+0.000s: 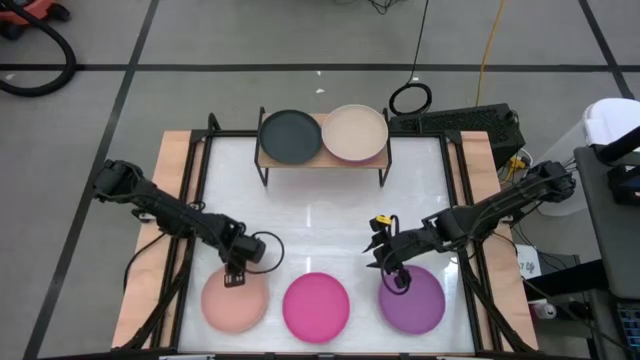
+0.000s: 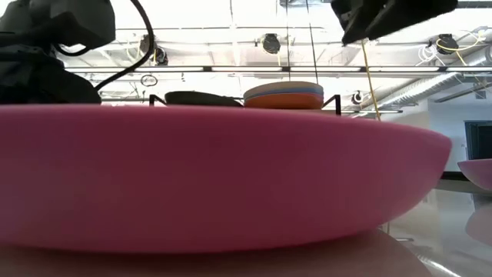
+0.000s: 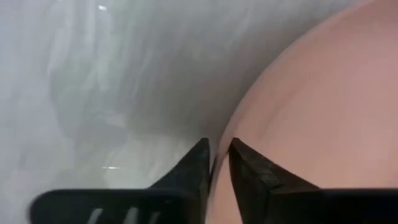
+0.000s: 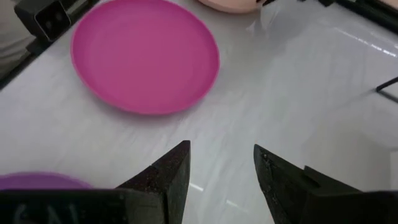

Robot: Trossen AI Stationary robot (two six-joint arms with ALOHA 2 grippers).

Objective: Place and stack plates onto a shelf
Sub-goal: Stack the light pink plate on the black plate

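Three plates lie flat along the table's near edge: peach plate point(image 1: 235, 302), magenta plate point(image 1: 316, 307), purple plate point(image 1: 413, 300). The shelf point(image 1: 322, 158) stands at the far side on its black legs and carries a black plate point(image 1: 290, 135) and a stack topped by a beige plate point(image 1: 354, 132); the low view shows further plates under the beige plate point(image 2: 284, 88). My left gripper point(image 1: 236, 276) is at the peach plate's far rim, shut on it. My right gripper point(image 4: 221, 163) hovers open over the table, just beyond the purple plate's point(image 4: 37, 181) far left rim. My left gripper pinches the peach plate's far rim point(image 3: 231, 134) between its two fingers, one fingertip point(image 3: 198, 163) on the table side and the other over the plate's inside. It comes from above, slanting down. In the high view the plate lies on the table.
A black cable ring point(image 1: 410, 98) and dark equipment point(image 1: 470, 125) lie beyond the shelf's right end. Black frame rails point(image 1: 195, 190) run along the table's left and right sides. White table surface point(image 1: 320, 225) stretches between the shelf and the near row of plates.
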